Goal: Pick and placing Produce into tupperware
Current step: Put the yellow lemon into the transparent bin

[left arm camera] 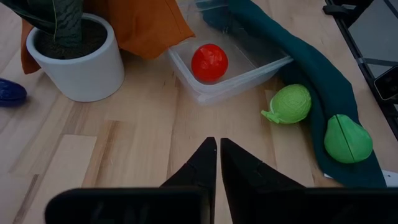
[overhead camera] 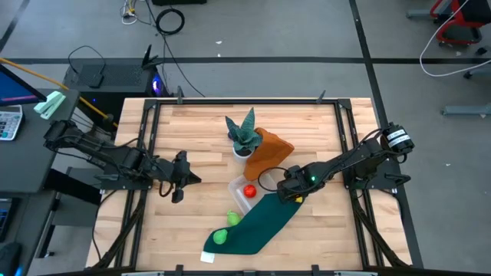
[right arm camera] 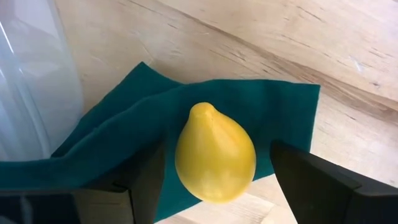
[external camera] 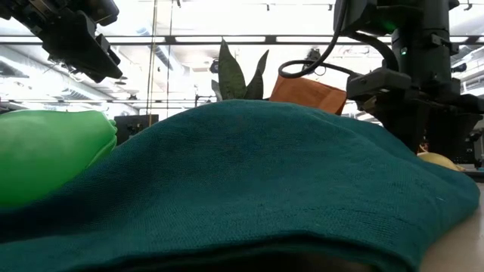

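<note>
right hand straddles the yellow fruit at the edge of the green cloth

the right hand point(right arm camera: 214, 180) sits low over the far right end of the dark green cloth point(overhead camera: 261, 224), just beside the clear tupperware point(overhead camera: 242, 193). its two dark fingers point(right arm camera: 146, 177) stand wide, one on each side of the yellow fruit point(right arm camera: 216, 160), which lies on the cloth between them; a gap shows on both sides, so the fingers are not pressing it. in the low view the same yellow fruit point(external camera: 437, 160) peeks out behind the cloth's fold, under the right arm.

the left hand point(left arm camera: 217, 163) hovers above bare wood on the left part of the counter point(overhead camera: 192, 138), well apart from the produce. its fingers point(left arm camera: 198, 168) are pinched nearly together, with only a thin slit between them and nothing in it.

the tupperware point(left arm camera: 233, 73) stands on the counter near the white plant pot point(left arm camera: 81, 62), with the cloth draped against its near right side. a red ball point(left arm camera: 209, 62) lies inside it. a round green fruit point(left arm camera: 289, 104) rests on the wood just beside the box and touching the cloth's edge, and a green pear-shaped piece point(left arm camera: 347, 139) lies on the cloth a little farther along. a purple piece point(left arm camera: 9, 93) lies on the wood on the other side of the pot. an orange cloth point(overhead camera: 268, 150) is bunched to the right of the pot and the spiky plant point(overhead camera: 244, 130).
</note>
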You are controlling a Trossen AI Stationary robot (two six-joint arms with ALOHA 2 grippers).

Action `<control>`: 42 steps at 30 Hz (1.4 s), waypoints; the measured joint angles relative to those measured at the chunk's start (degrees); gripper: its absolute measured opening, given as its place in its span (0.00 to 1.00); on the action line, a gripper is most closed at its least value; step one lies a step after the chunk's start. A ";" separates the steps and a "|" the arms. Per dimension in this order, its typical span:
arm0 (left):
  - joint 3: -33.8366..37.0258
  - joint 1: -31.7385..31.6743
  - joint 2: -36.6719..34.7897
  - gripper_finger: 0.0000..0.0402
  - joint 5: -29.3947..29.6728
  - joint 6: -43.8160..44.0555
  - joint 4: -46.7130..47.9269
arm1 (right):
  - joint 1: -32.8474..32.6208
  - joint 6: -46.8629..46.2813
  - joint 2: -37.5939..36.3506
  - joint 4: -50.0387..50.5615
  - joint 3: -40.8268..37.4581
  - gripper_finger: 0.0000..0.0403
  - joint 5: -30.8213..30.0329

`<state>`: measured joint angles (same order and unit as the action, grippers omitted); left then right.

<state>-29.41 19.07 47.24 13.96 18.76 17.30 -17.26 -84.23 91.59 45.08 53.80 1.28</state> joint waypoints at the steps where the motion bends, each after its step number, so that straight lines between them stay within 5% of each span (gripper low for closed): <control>1: 0.00 0.00 0.00 0.08 0.00 -0.02 -0.01 | 0.00 0.00 0.00 -0.02 0.00 0.62 0.02; 15: 0.00 0.02 0.00 0.07 0.00 0.09 0.02 | -1.06 -4.21 -0.04 -6.16 -4.96 0.61 2.05; 31: 0.00 0.01 0.00 0.07 0.00 0.07 0.11 | -1.01 -2.78 -0.04 -7.05 -4.08 0.40 1.92; 42: -0.01 0.00 0.00 0.08 0.24 -0.07 0.15 | -0.98 0.57 -0.04 3.47 1.50 0.40 1.95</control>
<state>-29.41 19.07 47.24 14.20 18.70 17.45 -18.24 -83.66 91.55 48.55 55.30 3.22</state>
